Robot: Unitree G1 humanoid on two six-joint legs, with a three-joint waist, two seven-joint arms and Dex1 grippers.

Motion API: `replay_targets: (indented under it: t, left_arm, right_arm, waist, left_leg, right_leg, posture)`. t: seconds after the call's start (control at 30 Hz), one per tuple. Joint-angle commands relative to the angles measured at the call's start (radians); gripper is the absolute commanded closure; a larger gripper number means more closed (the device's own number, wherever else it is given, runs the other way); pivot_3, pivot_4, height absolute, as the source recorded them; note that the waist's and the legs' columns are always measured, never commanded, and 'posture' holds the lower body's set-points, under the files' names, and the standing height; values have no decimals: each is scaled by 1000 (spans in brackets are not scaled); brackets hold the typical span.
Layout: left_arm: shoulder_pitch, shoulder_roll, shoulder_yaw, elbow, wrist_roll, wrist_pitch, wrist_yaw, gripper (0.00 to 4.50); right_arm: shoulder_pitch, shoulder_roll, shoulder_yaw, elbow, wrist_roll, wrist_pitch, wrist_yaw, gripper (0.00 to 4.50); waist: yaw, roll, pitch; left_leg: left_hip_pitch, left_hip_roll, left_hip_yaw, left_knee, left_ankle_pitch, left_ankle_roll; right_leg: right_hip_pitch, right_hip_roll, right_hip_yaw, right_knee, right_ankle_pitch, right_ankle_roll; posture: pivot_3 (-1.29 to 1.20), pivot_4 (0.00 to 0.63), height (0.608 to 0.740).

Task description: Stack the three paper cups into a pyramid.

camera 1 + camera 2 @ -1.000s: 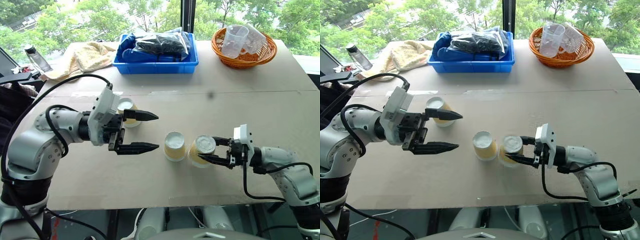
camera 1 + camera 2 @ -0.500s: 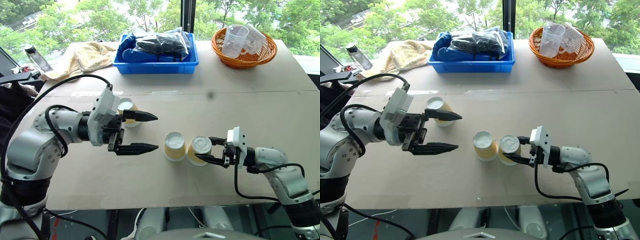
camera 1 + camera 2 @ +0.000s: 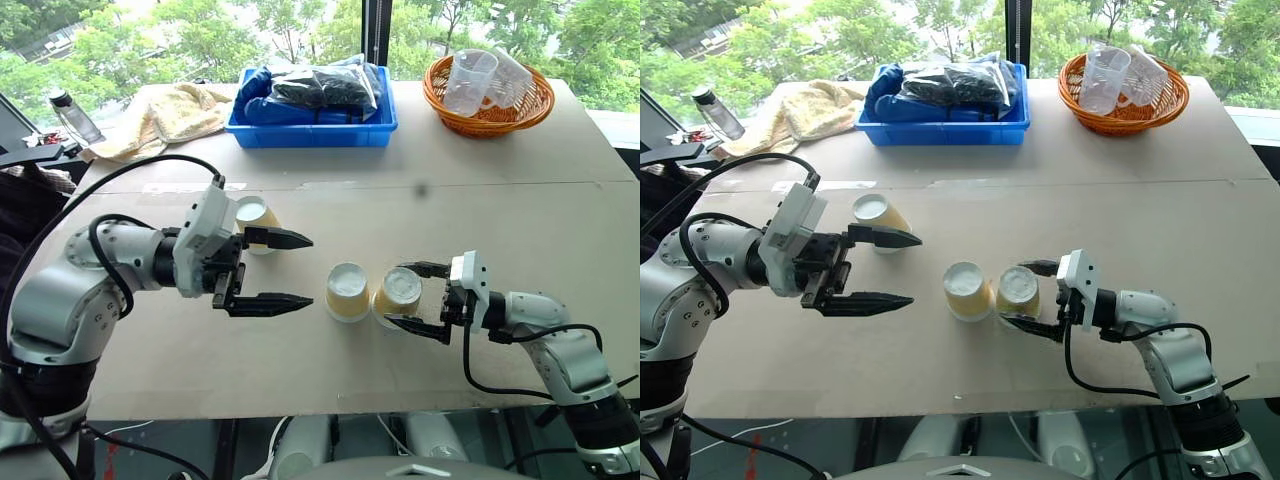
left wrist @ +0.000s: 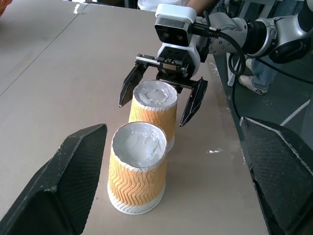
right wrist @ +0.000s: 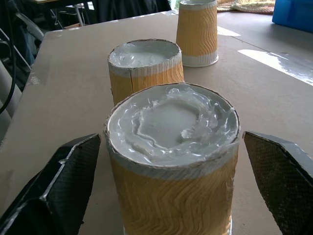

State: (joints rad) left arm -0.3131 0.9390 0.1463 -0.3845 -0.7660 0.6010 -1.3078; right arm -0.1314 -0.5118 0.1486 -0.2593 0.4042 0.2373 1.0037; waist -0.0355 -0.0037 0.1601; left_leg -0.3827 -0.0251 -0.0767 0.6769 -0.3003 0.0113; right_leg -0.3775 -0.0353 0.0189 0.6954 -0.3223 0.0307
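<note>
Three paper cups stand upside down on the brown table [image 3: 520,230], white bases up. Two of them are side by side at the middle: one cup [image 3: 347,291] and, to its right, another cup [image 3: 397,295]. My right gripper [image 3: 397,293] is open, with one finger on each side of that right cup and a gap to its ribbed sides, as the left wrist view shows [image 4: 152,113]. The third cup [image 3: 252,218] stands further back on the left, just behind the upper finger of my open left gripper [image 3: 300,270], which hovers empty left of the pair.
At the back stand a blue bin [image 3: 310,135] holding dark bags, an orange basket [image 3: 490,122] with clear measuring cups, a folded towel [image 3: 170,112] and a bottle [image 3: 72,115]. The table's front edge runs close below both grippers.
My right gripper has opened and let go of the right cup, which was tilted in its grip and now stands upright beside the middle cup. The left gripper stays as it was.
</note>
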Motion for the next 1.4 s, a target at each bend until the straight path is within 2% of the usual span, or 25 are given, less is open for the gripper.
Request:
replay_targets:
  t: [0.03,0.2,0.37,0.47,0.6,0.7,0.93,1.13,1.4]
  left_arm:
    - [26,8,43,-21,1,-24,13,0]
    - [147,-25,152,-55,-34,0,114,0]
    - [251,-176,241,-52,25,-71,331,0]
    - [245,-276,216,7,129,-138,473,0]
    - [212,-400,175,87,255,-262,614,0]
    - [197,-452,157,136,333,-329,691,0]
    - [127,-475,96,289,462,-424,767,0]
    - [90,-476,70,348,464,-449,748,0]
    - [29,-463,48,421,460,-457,697,0]
  right_arm:
    - [30,-42,-56,-62,46,9,18,84]
    - [106,-116,-164,-151,144,54,24,84]
    - [154,-186,-318,-240,290,132,4,84]
    - [123,-197,-374,-279,408,206,-33,84]
    - [77,-189,-387,-294,466,247,-76,84]
    - [60,-186,-386,-303,482,256,-93,84]
    - [33,-153,-382,-310,494,222,-105,84]
    - [13,-129,-385,-308,505,209,-116,84]
    - [12,-122,-367,-290,437,173,-121,84]
  waist:
    - [0,0,0]
    - [-1,0,0]
    - [6,0,0]
    - [16,-1,0]
    - [25,-1,0]
    - [30,-2,0]
    - [29,-3,0]
    - [25,-3,0]
    - [25,-3,0]
  left_leg:
    - [0,0,0,0,0,0]
    - [0,0,0,0,0,0]
    - [0,0,-1,0,0,0]
    - [1,0,-1,1,-1,1]
    - [2,0,-1,1,-2,4]
    - [-1,0,-1,2,0,0]
    - [-1,0,-1,2,0,0]
    - [-1,0,-1,3,0,0]
    - [-1,0,-1,3,0,0]
  right_leg:
    - [0,0,0,0,0,0]
    - [0,0,0,0,0,0]
    - [1,-1,0,-1,0,0]
    - [2,-1,0,0,0,0]
    - [3,0,-1,0,0,0]
    - [2,-1,-1,-1,0,0]
    - [1,-1,-1,0,0,0]
    - [1,-1,-2,0,0,0]
    - [1,-1,-2,0,0,0]
  posture:
    - [0,150,740]
    - [0,150,740]
    - [0,150,740]
    - [0,150,740]
    - [0,150,740]
    - [0,150,740]
    - [0,150,740]
    - [0,150,740]
    - [0,150,740]
